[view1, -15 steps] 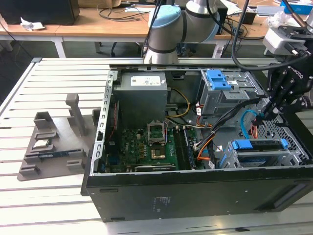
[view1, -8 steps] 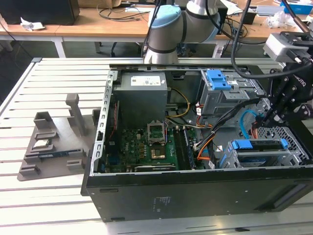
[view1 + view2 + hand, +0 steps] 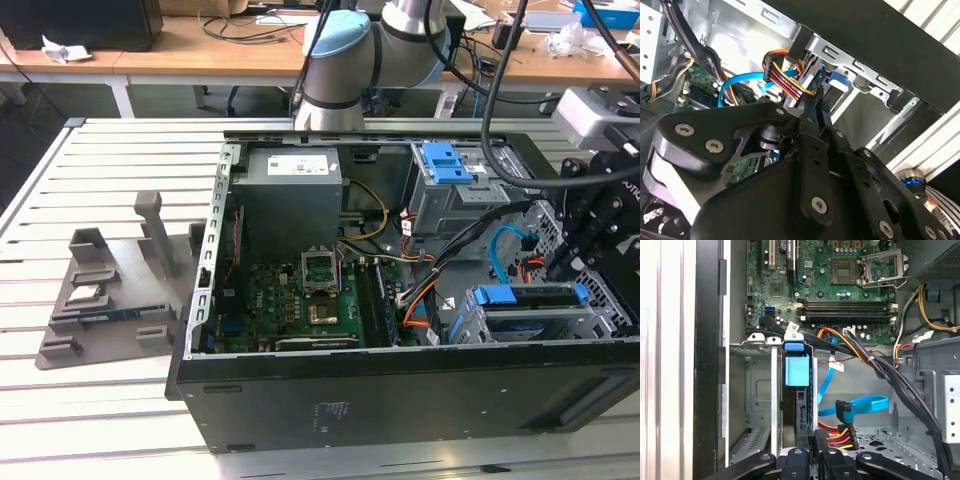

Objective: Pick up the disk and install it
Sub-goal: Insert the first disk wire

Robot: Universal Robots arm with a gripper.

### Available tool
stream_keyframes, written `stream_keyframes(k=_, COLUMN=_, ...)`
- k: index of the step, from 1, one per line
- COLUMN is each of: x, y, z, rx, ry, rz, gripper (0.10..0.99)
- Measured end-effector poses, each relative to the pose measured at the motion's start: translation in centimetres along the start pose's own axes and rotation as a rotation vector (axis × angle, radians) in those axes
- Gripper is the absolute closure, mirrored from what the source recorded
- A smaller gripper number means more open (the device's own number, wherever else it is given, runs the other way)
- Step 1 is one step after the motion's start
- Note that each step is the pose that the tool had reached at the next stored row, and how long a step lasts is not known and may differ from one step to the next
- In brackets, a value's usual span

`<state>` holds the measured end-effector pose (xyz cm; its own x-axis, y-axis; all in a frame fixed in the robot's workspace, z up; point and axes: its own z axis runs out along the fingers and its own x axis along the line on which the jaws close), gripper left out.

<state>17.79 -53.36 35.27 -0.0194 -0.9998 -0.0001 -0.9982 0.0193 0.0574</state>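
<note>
Slatted white table [image 3: 110, 160], filling most of the exterior view, with wooden desks along the top edge
- Computer case [image 3: 400, 400]: black, lying open on its side, centre to right of the exterior view
- Power supply box [image 3: 293, 200]: grey, upper middle of the case
- Circuit board [image 3: 300, 300]: green, below the box; also in the upper part of the first wrist view [image 3: 840, 275]
- Latch [image 3: 446, 162]: blue, ribbed, on the metal bay at upper right of the case
- Grey plastic stand [image 3: 110, 290]: left of the case, on the table
- Disk [image 3: 545, 297]: in its blue carrier, seated edge-up in the metal drive cage [image 3: 545, 325] at lower right of the case; blue carrier tab centre-left in the first wrist view [image 3: 797, 369]
- Gripper [image 3: 562, 268]: black, lowered at the right end of the disk; its fingers [image 3: 815, 440] are drawn close together against the carrier's end at the bottom of the first wrist view; whether they actually clamp it cannot be told
- Cables: flat blue ribbon [image 3: 860, 405] and red-yellow-orange bundle [image 3: 840, 432] just beside the gripper
</note>
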Motion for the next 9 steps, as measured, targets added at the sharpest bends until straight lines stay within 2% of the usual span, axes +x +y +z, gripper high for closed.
stream_keyframes(k=4, x=0.15, y=0.0, z=0.29, rx=0.0, ry=0.0004, rz=0.0, gripper=0.918)
stream_keyframes(k=6, x=0.53, y=0.02, z=0.7, rx=0.0, ry=0.0004, rz=0.0, gripper=0.918)
stream_keyframes(k=9, x=0.47, y=0.11, z=0.8, rx=0.0, ry=-0.0018, rz=-0.002, gripper=0.918)
